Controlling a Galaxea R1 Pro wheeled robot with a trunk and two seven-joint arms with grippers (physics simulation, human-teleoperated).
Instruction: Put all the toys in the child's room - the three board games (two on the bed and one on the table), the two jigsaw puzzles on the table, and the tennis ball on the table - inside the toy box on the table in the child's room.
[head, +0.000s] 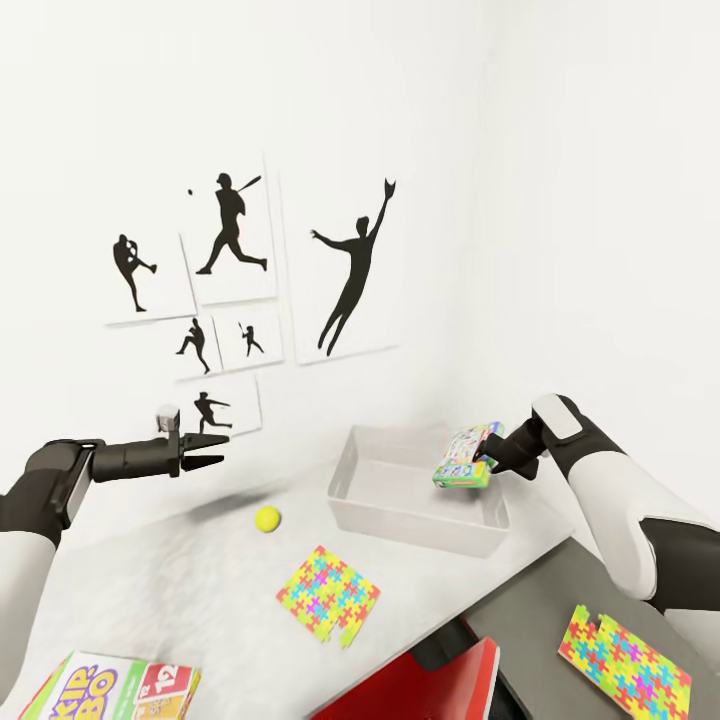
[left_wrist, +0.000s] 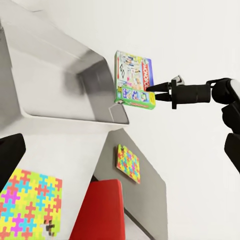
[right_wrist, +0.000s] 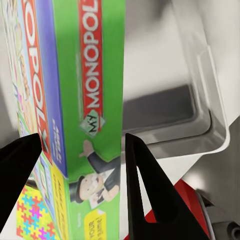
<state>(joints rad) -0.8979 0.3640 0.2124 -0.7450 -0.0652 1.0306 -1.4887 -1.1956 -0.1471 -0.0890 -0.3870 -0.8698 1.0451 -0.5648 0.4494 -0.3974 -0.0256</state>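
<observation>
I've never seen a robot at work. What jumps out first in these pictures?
The right gripper holds a green-and-white Monopoly game box in the air over the right end of the grey toy box. On the pale table in front lie a small tennis ball and a bright jigsaw puzzle. Behind, black silhouettes of baseball players decorate the white wall.

Below the right gripper (head: 487, 462), clamped on the white-green cardboard game box (head: 461, 456), the shallow light-grey toy bin (head: 420, 520) lies open and unobstructed. Around the empty left gripper (head: 207, 450), open air; small yellow-green tennis ball (head: 267, 518) sits beneath it.
</observation>
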